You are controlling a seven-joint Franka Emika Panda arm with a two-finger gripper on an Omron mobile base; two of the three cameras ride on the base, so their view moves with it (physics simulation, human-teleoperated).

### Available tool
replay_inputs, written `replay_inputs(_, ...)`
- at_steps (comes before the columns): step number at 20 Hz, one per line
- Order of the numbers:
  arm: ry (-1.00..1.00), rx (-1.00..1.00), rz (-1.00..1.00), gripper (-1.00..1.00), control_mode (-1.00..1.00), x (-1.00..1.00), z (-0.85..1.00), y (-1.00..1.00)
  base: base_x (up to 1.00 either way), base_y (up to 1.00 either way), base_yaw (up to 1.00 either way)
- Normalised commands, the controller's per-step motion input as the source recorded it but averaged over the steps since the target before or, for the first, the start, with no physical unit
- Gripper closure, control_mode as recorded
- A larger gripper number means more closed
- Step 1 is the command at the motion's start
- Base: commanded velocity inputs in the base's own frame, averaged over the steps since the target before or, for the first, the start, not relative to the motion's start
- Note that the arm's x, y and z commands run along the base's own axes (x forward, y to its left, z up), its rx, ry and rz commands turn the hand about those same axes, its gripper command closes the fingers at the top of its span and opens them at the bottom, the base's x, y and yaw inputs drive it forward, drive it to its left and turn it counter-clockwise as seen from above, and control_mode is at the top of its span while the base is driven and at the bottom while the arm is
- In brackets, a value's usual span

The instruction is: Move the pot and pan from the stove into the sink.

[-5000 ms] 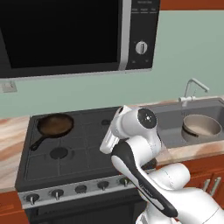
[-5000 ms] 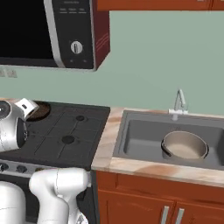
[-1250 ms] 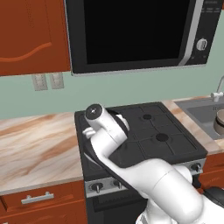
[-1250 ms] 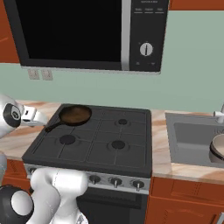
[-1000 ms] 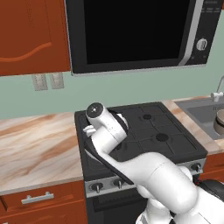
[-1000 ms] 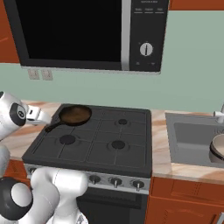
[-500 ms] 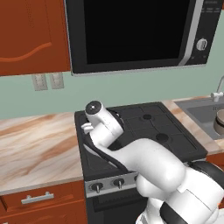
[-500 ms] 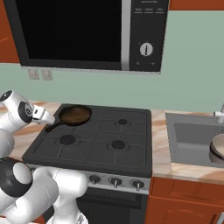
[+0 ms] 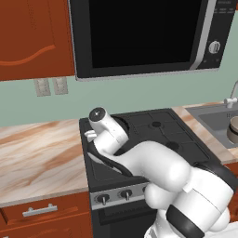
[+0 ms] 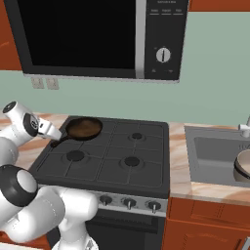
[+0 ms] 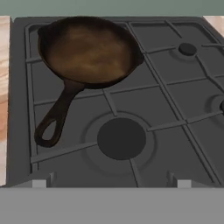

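Already one half of the job looks settled: the pot is seen in the sink at the far right, its rim showing at the picture's edge. The pan is left on the stove, over the far-left burner, with its long handle trailing toward the near-left corner and ending in a loop.

Step in hand, as judged: the approach to the pan. The hand is held at the left edge of the stove, just beside the handle's end, and is pointed across the grates toward the pan. No contact with the handle can be made out. The fingers are spread; the tips are seen far apart at the bottom edge of the hand view.

Next move, as judged: the hand is to be lowered and lined up across the handle, near its middle rather than the loop, then closed. A long carry rightward over the desk strip to the sink is then called for.
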Motion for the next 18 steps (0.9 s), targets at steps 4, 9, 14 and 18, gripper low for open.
replay_inputs(4, 0.00, 0.01, -0.02, -1.00, -1.00, 0.17, -0.16, 0.01, 0.00, 0.00, 0.00)
replay_inputs(9, 0.04, 0.06, -0.01, -1.00, -1.00, 0.17, -0.28, 0.00, 0.00, 0.00, 0.00)
replay_inputs(14, 0.03, 0.06, -0.02, -1.00, -1.00, 0.20, -0.25, 0.01, 0.00, 0.00, 0.00)
replay_inputs(18, 0.03, 0.05, -0.02, -1.00, -1.00, 0.20, -0.14, 0.06, 0.00, 0.00, 0.00)
